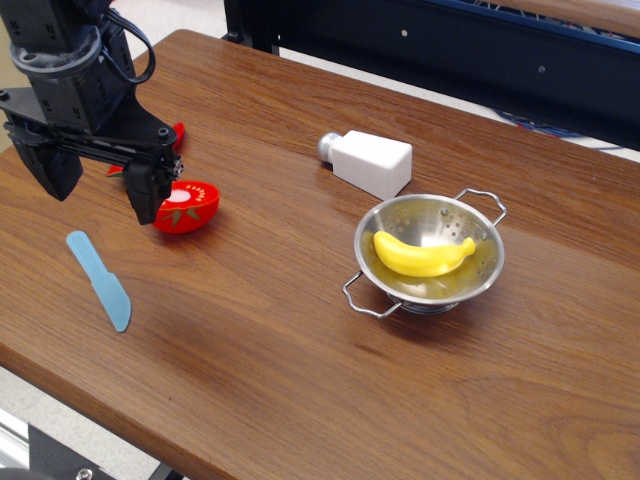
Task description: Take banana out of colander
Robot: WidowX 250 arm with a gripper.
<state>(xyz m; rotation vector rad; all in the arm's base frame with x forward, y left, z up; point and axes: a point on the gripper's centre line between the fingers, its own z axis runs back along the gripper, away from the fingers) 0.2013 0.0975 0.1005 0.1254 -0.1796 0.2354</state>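
Observation:
The yellow toy banana [422, 256] lies inside the shiny steel colander [480, 226], which stands on the wooden table right of centre with its two wire handles at front left and back right. My gripper [100, 185] is far to the left, above the table's left part. Its two black fingers [145, 192] point down, spread wide apart, with nothing between them. It is well away from the colander.
A red tomato half [188, 205] lies just right of the gripper. A red toy piece [178, 133] shows behind it. A blue toy knife [100, 280] lies at the front left. A white salt shaker [368, 162] lies on its side behind the colander. A dark frame [430, 40] runs along the back.

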